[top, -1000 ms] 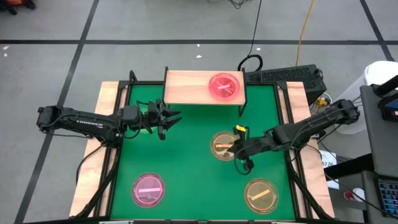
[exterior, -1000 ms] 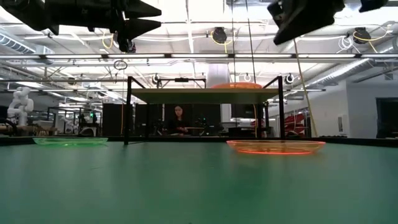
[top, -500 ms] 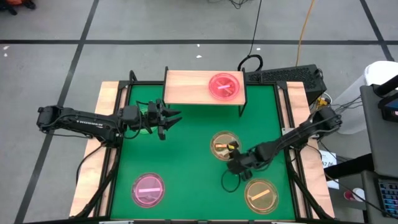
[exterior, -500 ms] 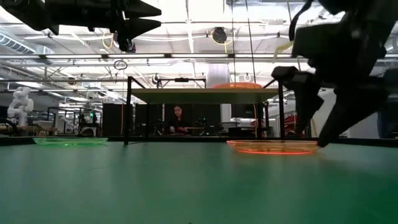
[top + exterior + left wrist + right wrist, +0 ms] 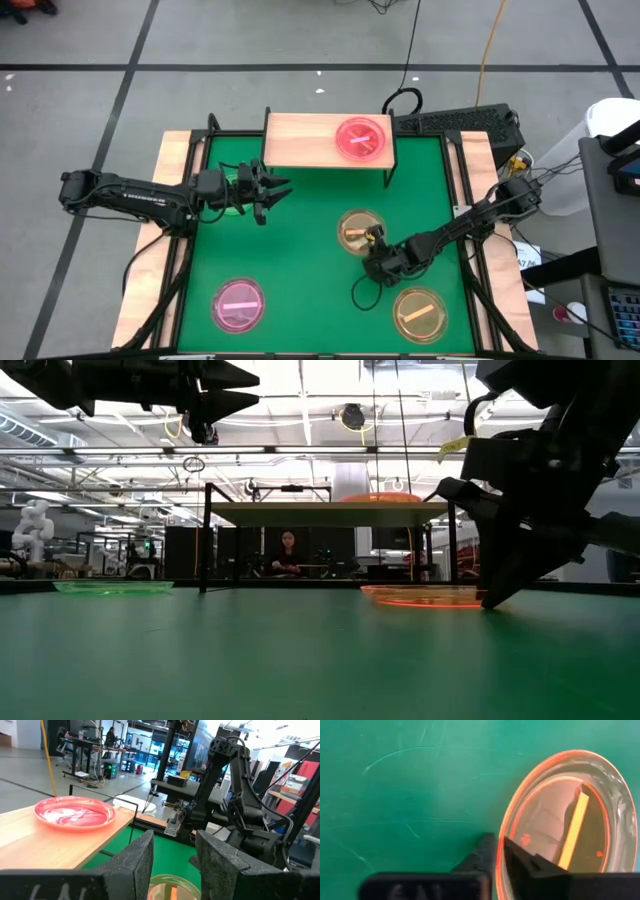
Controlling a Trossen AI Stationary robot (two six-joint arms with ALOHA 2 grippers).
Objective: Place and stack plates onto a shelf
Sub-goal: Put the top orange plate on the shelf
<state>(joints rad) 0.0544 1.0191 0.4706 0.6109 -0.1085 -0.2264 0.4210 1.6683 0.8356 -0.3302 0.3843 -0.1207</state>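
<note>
Amber plate (image 5: 358, 232) rim sits pinched between the nearly closed fingers of the right gripper (image 5: 375, 262) at table level; left gripper (image 5: 272, 190) hovers, fingers parted.

1. I count two pink plates: one (image 5: 361, 138) up on the one shelf (image 5: 300, 139), one (image 5: 239, 304) on the mat.
2. Two amber plates (image 5: 357, 231) (image 5: 420, 314).
3. One green plate (image 5: 113, 587).
</note>
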